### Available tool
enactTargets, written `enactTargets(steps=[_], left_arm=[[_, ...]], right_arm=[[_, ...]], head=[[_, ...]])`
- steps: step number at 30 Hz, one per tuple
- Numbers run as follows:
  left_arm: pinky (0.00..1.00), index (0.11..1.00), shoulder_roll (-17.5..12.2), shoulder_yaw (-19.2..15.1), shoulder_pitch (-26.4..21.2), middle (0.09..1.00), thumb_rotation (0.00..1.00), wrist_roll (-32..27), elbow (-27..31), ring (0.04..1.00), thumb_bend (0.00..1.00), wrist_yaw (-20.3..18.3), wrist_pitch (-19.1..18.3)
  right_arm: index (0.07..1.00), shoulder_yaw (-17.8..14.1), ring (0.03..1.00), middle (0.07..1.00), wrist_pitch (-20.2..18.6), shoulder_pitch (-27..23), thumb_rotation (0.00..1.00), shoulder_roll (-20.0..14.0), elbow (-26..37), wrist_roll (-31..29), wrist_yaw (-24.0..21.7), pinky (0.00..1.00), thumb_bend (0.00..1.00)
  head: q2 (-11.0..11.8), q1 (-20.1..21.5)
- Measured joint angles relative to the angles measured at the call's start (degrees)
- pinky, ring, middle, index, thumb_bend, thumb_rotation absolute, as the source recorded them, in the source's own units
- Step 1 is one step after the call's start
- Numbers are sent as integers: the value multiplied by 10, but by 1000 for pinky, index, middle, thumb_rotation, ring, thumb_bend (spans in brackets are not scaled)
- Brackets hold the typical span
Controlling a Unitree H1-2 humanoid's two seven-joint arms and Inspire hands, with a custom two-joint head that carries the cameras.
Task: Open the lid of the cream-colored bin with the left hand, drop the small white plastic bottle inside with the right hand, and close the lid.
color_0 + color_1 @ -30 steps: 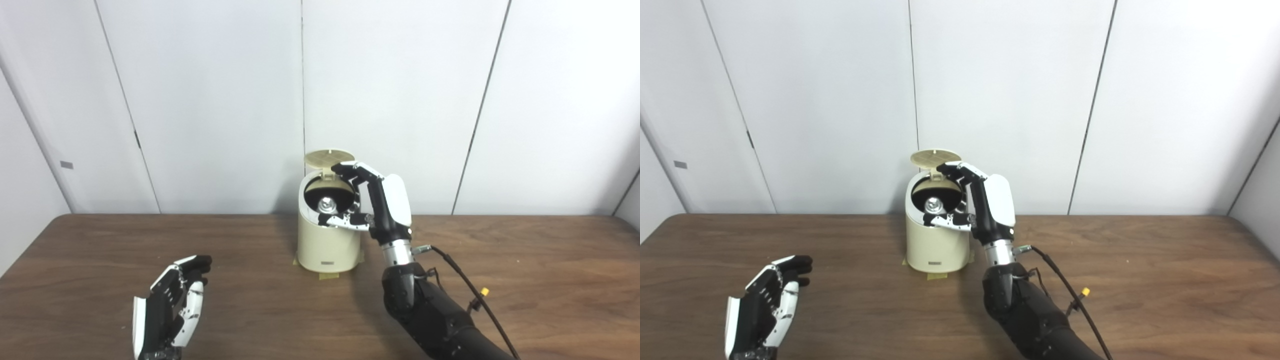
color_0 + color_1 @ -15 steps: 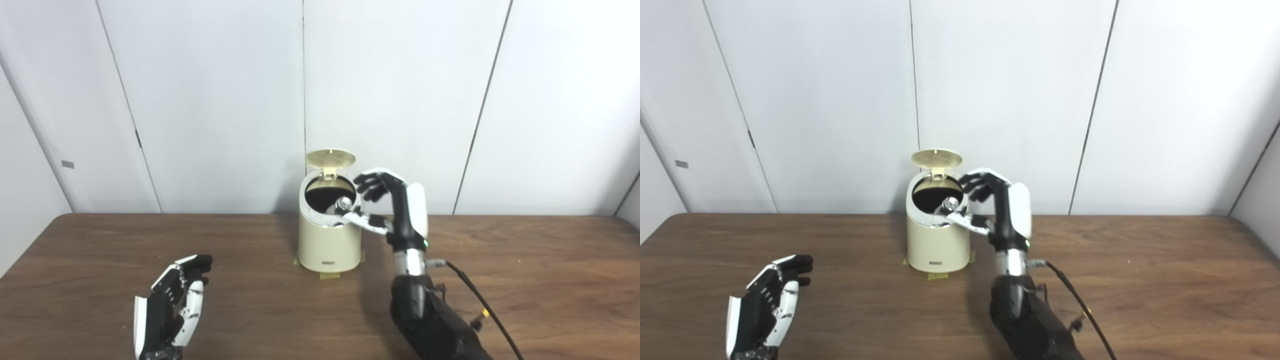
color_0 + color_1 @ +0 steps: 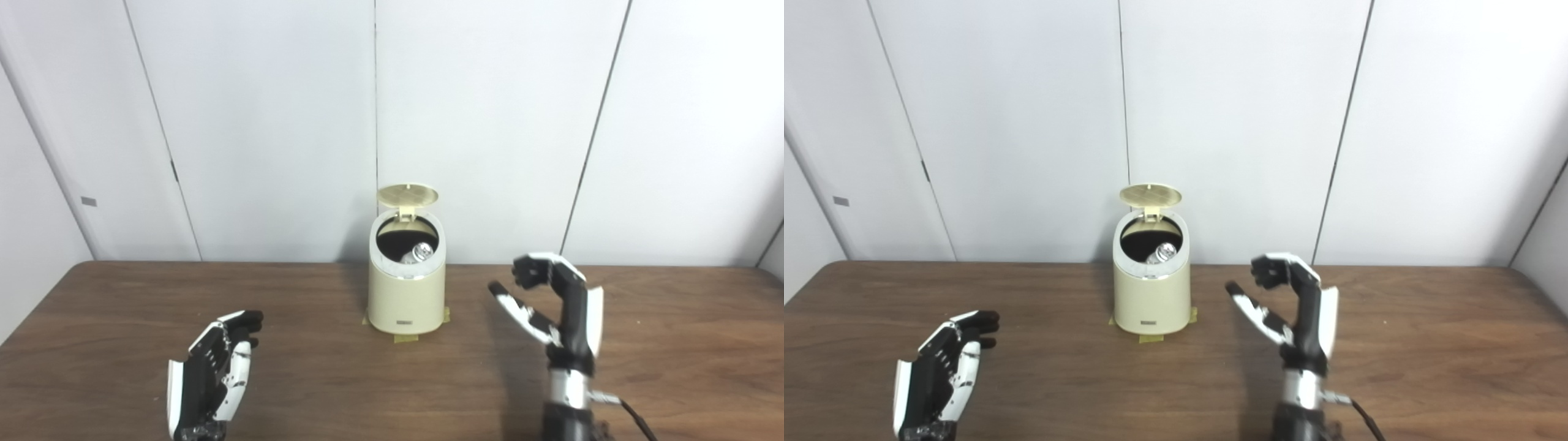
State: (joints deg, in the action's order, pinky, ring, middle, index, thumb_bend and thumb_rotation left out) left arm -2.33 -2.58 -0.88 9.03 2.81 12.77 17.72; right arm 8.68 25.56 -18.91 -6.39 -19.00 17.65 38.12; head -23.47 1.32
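Lid (image 3: 407,195) of the cream bin (image 3: 407,300) standing upright on its rear hinge, opening fully exposed; opening step judged complete. Small bottle (image 3: 418,252) lying inside the dark opening, tilted, its shiny end facing up toward the cameras, resting low against the right inner wall; drop step judged complete. Bin positioned at the back centre of the desk (image 3: 343,380), close to the wall, with strips of tape visible at its base. Right hand (image 3: 554,300) raised above the desk to the right of the bin, well apart from it, holding nothing; upper fingers curled inward, thumb extended toward the bin, a clear gap between thumb and fingers. Left hand (image 3: 211,373) low near the front left of the desk, well apart from the bin, holding nothing; fingers bent toward the thumb, close side by side, thumb tucked near them, not pressed on anything. Remaining work judged as one step only: closing the lid. No hand currently near the lid or the hinge. Closing likely to require a reach to the top rear of the bin and a forward, downward push on the raised lid until seated on the rim. Risk to note: tipping or sliding of the light bin under an off-centre push, though tape at the base likely limits this
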Motion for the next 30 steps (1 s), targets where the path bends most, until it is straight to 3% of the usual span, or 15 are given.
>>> enactTargets(steps=[7, 8, 10, 12, 23, 30], left_arm=[[637, 655, -1, -1, 0, 694, 527, -5, -1, 698, 207, -2, 1], [636, 652, -1, -1, 0, 693, 521, -6, -1, 696, 204, -2, 1], [631, 650, -1, -1, 0, 692, 512, -7, -1, 693, 202, -3, 1], [633, 652, -2, -1, 0, 693, 497, -9, -1, 695, 198, -3, 1], [632, 662, -3, -1, 1, 695, 498, -13, 0, 698, 201, -7, 0], [652, 701, -6, -1, 1, 725, 637, -14, 8, 725, 260, -24, -21]], right_arm=[[495, -40, 604, 635, -29, 60, 150, -6, 77, -54, -106, 492, 481], [599, -45, 622, 652, -36, 65, 273, -5, 85, -57, -117, 507, 333], [659, -51, 638, 669, -42, 72, 405, -1, 94, -56, -130, 518, 262], [679, -54, 641, 673, -46, 81, 434, 3, 100, -54, -143, 523, 232], [686, -77, 647, 681, -49, 85, 393, 13, 103, -36, -178, 532, 201], [684, -90, 643, 679, -49, 83, 427, 20, 99, -38, -185, 534, 237]], head=[[-3, 2], [-3, 3], [-4, 4], [-5, 4], [-10, 5], [-11, 4]])
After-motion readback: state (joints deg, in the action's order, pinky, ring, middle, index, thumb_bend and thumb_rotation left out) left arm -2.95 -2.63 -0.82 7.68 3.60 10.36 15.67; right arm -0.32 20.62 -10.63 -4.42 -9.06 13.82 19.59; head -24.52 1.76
